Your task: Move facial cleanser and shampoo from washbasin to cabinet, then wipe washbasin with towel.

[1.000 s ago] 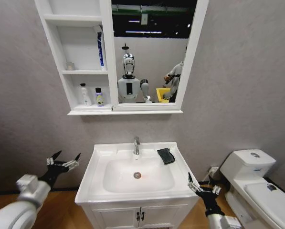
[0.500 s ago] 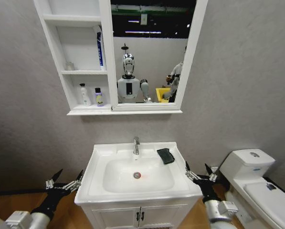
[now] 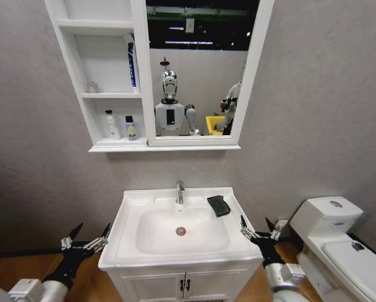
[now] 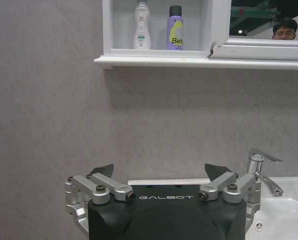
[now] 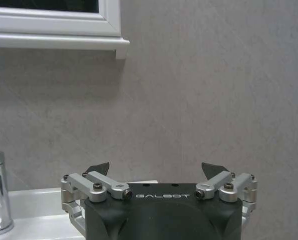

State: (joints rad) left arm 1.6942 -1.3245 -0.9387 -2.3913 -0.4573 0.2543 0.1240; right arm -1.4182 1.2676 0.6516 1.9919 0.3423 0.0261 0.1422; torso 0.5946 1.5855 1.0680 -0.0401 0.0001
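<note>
The washbasin sits on its vanity against the grey wall, with the chrome faucet at the far centre of the rim. The towel, a dark folded pad, lies flat on the far right corner of the washbasin top, just right of the faucet.

The cabinet hangs on the wall above, joined to the mirror on its right. On the lowest shelf, a white bottle and a purple bottle stand upright side by side. A blue tube stands on the middle shelf against the right wall.

The left hand is positioned low, just left of the washbasin's near left corner, fingers spread wide, holding nothing. The right hand is positioned at the near right corner of the washbasin, near of the towel and apart from it, fingers also spread wide and empty. A white toilet stands to the right.
</note>
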